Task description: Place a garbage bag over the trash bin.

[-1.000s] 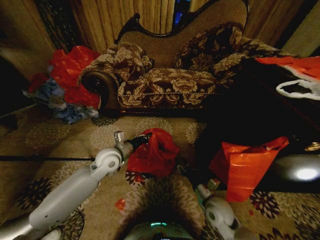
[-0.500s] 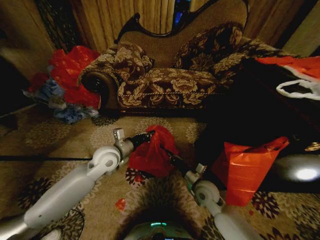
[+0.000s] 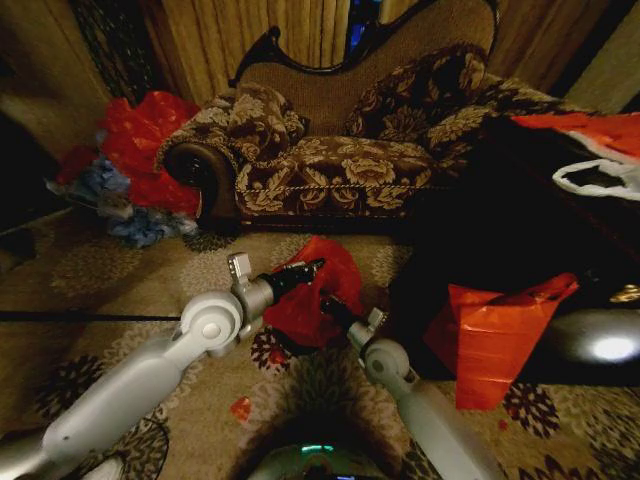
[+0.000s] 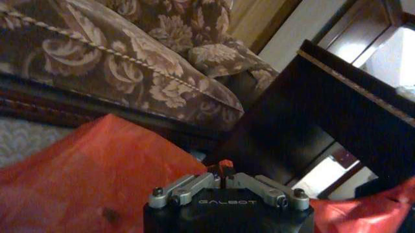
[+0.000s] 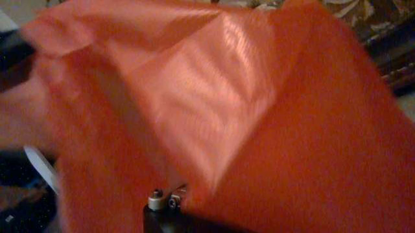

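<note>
The garbage bag (image 3: 318, 292) hangs bunched over the carpet in front of the sofa (image 3: 330, 150), higher than a second ago, its long axis slanting up towards the sofa, so its mouth is not yet over the trash bin. My left gripper (image 3: 306, 268) is pinched tight on its top edge. My right gripper (image 3: 332, 305) has reached in against its lower right side; I cannot tell its fingers' state.
</note>
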Motion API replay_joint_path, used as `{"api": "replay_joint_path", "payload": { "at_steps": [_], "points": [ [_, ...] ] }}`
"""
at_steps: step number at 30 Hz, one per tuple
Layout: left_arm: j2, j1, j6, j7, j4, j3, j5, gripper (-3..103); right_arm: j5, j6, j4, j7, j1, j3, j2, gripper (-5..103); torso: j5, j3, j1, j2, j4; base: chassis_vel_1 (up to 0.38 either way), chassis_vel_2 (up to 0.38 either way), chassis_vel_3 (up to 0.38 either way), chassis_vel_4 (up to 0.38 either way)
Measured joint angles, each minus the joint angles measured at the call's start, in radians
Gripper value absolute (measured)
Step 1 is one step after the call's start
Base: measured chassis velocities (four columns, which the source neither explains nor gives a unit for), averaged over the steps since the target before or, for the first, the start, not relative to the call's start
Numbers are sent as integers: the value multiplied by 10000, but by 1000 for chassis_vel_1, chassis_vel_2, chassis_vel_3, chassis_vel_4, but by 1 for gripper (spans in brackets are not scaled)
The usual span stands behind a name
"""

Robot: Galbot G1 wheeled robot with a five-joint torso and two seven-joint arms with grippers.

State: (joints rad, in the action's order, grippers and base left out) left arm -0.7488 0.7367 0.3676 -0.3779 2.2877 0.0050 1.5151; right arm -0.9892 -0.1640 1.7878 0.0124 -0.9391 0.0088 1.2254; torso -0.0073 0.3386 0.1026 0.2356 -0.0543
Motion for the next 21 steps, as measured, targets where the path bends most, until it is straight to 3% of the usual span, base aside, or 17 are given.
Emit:
{"api": "replay_joint_path", "payload": {
  "at_steps": [5,11,21],
  "points": [
    [-36,250,-96,5,265,-20,7,0,-144,0,-251,216,301,88,180,0,-1,0,-1,0,-1,0,0,0,0],
    [-276,291,-330,7,322,-21,262,0,-156,215,-1049,251,914,31,896,0,0,0,0,0,-1,0,0,0,0],
    [-1037,354,-805,26,-26,-169,591,0,650,273,-2335,-197,1382,-700,1614,0,-1,0,0,0,-1,0,0,0,0]
  ]
}}
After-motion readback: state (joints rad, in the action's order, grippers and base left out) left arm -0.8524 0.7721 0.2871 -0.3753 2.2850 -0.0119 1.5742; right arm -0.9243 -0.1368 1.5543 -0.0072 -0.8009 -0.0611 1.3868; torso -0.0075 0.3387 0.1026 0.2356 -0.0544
